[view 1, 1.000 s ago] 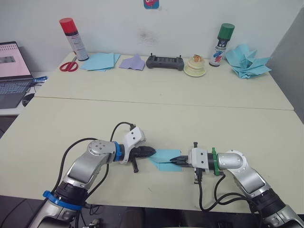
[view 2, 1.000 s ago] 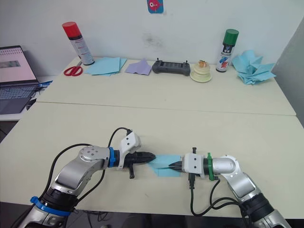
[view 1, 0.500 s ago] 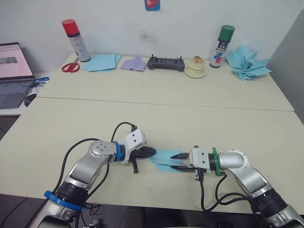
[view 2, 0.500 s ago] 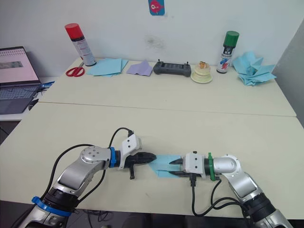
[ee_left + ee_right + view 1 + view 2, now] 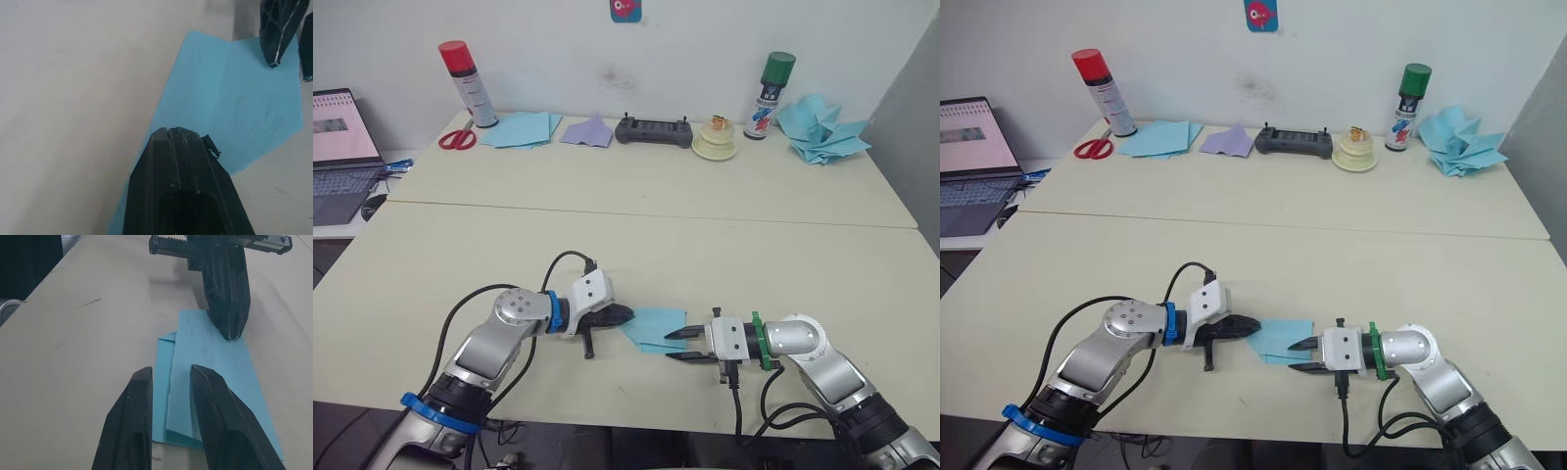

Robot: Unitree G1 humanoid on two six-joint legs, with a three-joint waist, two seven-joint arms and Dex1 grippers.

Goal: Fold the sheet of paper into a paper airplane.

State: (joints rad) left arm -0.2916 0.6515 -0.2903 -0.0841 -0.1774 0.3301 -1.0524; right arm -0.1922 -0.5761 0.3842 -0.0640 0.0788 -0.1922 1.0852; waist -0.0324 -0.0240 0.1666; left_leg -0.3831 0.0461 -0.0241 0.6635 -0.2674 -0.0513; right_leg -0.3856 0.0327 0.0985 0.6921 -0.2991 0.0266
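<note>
Paper, the folded sheet of paper (image 5: 653, 327), lies flat on the near part of the table (image 5: 724, 245), pinned at its pointed end by the closed left gripper (image 5: 619, 315), apparently so the right gripper (image 5: 676, 346), parted and empty beside it, can regrip.

Left gripper (image 5: 625, 315) fingers closed, tips pointing right; right gripper (image 5: 674, 345) fingers apart, pointing left. Both forearms low, tips near.

Stuff I can't quite see from here

My left gripper (image 5: 625, 315) covers the paper's (image 5: 654, 327) near corner, so I can't tell if it's pinched or just pressed. The laptop (image 5: 340, 147) is cut off at the edge.
</note>
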